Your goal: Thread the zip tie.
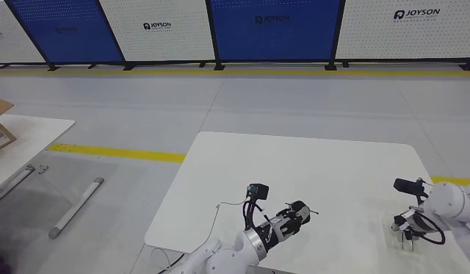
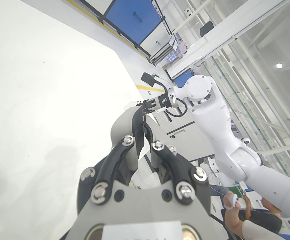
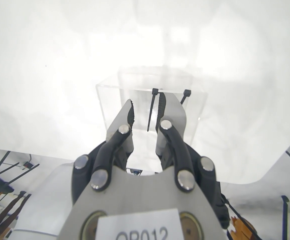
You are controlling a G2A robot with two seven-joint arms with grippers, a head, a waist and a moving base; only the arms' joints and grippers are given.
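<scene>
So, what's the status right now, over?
Right gripper open, over clear box. Two zip ties lying on box, one just ahead of it, ungripped. Left gripper shut, apart. Nothing seen in the way.

A white surface point(image 1: 308, 171) with rounded corners is seen. One clear plastic box point(image 3: 109, 111) is stood directly on it, toward its near right part. Two black zip ties point(image 3: 150, 111) are lying flat on top of the box, heads at its far edge.

Zip ties point(image 3: 152, 108) on box point(image 3: 104, 106) on table point(image 3: 34, 51)
</scene>
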